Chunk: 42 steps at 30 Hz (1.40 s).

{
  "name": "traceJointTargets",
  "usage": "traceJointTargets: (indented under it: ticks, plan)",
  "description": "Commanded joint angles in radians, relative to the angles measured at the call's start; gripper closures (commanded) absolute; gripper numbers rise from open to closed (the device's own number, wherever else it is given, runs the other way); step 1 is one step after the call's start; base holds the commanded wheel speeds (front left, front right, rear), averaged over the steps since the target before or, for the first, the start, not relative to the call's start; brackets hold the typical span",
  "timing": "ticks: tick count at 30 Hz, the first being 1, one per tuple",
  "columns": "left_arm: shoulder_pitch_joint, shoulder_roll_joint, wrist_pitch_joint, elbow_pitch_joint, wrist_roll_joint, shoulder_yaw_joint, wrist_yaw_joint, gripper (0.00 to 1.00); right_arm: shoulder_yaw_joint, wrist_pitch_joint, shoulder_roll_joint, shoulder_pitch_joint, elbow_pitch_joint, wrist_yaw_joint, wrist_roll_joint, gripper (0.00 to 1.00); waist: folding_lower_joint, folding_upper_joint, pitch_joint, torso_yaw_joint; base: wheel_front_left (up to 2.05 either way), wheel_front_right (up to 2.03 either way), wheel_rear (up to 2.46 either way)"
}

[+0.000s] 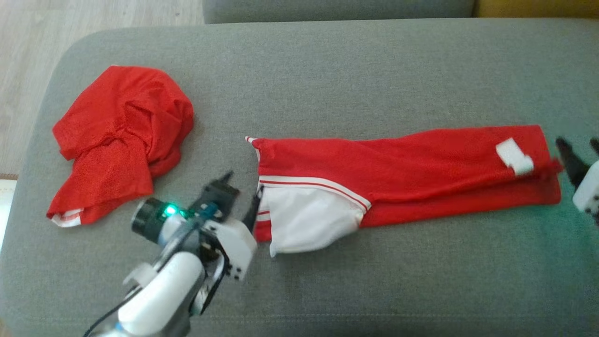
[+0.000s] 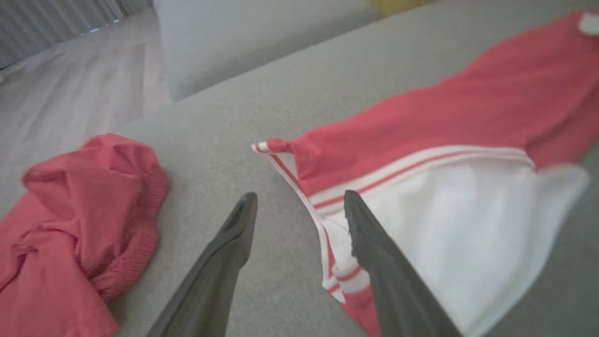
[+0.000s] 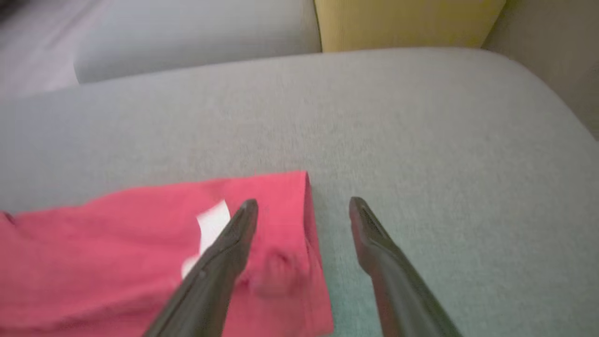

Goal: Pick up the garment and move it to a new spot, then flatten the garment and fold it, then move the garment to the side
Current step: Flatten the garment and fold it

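A grey upholstered seat point(image 1: 327, 70) spreads across the scene, with pale wooden floor point(image 1: 28, 56) past its far left corner, a second grey cushion point(image 1: 337, 9) behind it and a yellow cushion point(image 3: 407, 23) at the far right. The folded garment point(image 1: 421, 159), red with a white panel point(image 1: 309, 220) and striped trim, lies flat on the middle and right of the seat. Its long axis runs left to right: the white-panelled end points left, and the plain red end with a small white label point(image 1: 514, 157) points right. A crumpled red garment point(image 1: 121, 135) sits well apart on the left. The head view takes in both garments and both arms at once. The left wrist view adds the striped hem close up, and the right wrist view adds the yellow cushion and the squared right end of the cloth. The left arm reaches in from the near left, its wrist lit green. The left claw point(image 1: 243, 187) is released at the garment's left edge, one finger over bare seat and one over the white panel, gripping nothing. The right claw point(image 1: 579, 142) is likewise released just beside the right end, one finger over red cloth and the other over bare seat.
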Motion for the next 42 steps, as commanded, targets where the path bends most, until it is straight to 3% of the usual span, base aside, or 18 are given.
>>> traceJointTargets:
  ticks: [1,8,13,17,22,31,42]
  plan:
    - [-0.052,0.006,-0.033,-0.024,-0.011,0.065,0.023,0.0,-0.012,-0.037,-0.018,0.0,-0.053,-0.001,0.011,0.0,0.0001,0.0,-0.004,-0.001,0.0,0.0,0.0]
    - [-0.043,-0.056,-0.232,-0.043,-0.132,0.237,0.093,0.0,-0.098,-0.227,0.066,0.032,-0.219,-0.001,0.014,0.0,0.0001,0.0,-0.022,-0.003,0.0,0.0,0.0]
    - [-0.001,-0.1,-0.287,-0.098,-0.18,0.351,0.106,0.0,-0.135,-0.379,0.135,0.095,-0.343,-0.001,-0.075,0.0,0.0001,0.0,-0.036,-0.005,0.0,0.0,0.0]
    - [0.091,-0.144,-0.29,-0.194,-0.133,0.449,0.092,0.0,-0.126,-0.438,0.197,0.173,-0.407,-0.001,-0.176,0.0,0.0001,0.0,-0.035,-0.008,0.0,0.0,0.0]
    - [0.137,-0.169,-0.29,-0.207,-0.075,0.484,0.049,0.0,-0.172,-0.418,0.239,0.192,-0.388,-0.001,-0.222,0.0,0.0001,0.0,-0.015,-0.001,0.0,0.0,0.0]
    - [0.126,-0.202,-0.29,-0.178,-0.019,0.499,-0.012,0.0,-0.389,-0.308,0.313,0.131,-0.209,-0.001,-0.326,0.0,0.0001,0.0,0.045,0.027,0.0,0.0,0.0]
    - [0.104,-0.225,-0.29,-0.155,0.015,0.511,-0.046,0.0,-0.619,-0.198,0.405,0.038,-0.064,-0.001,-0.484,0.0,0.0001,0.0,0.123,0.042,0.0,0.0,0.0]
